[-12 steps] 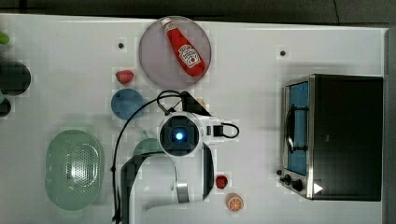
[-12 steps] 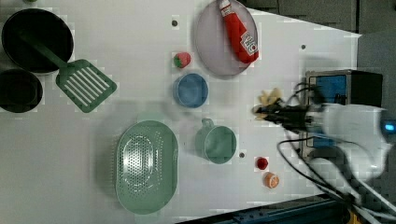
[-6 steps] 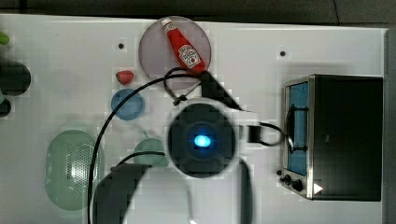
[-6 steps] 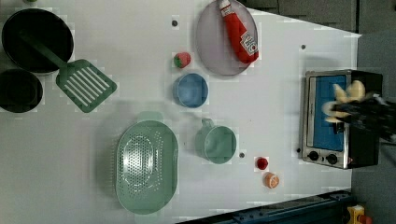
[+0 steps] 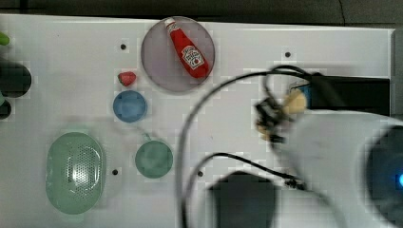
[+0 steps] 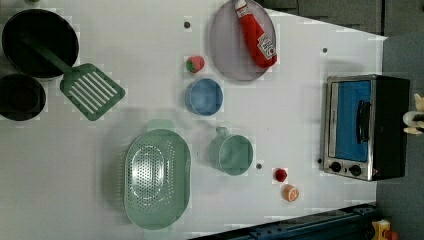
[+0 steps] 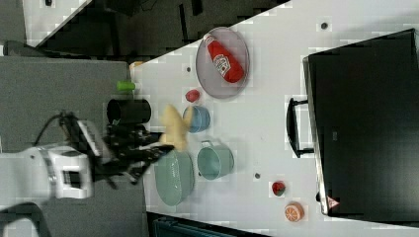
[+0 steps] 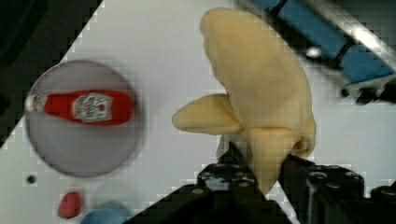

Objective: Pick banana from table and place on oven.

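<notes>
Large white flat tabletop [image 6: 280, 115] with small dark screw holes, dark grey floor around edges. Boxy black-and-silver toaster oven [image 6: 367, 127] at left view's right. Black tool [image 8: 261, 179] pinching pale cream-yellow toy banana [image 8: 261, 102], held aloft, clear of tabletop.

Oven [image 5: 351, 90] mostly hidden behind blurred arm [image 5: 342, 156] in the top view.

White rounded arm [image 7: 59, 170], black pincer [image 7: 148, 148], looping black cables [image 5: 190, 128], blue light
</notes>
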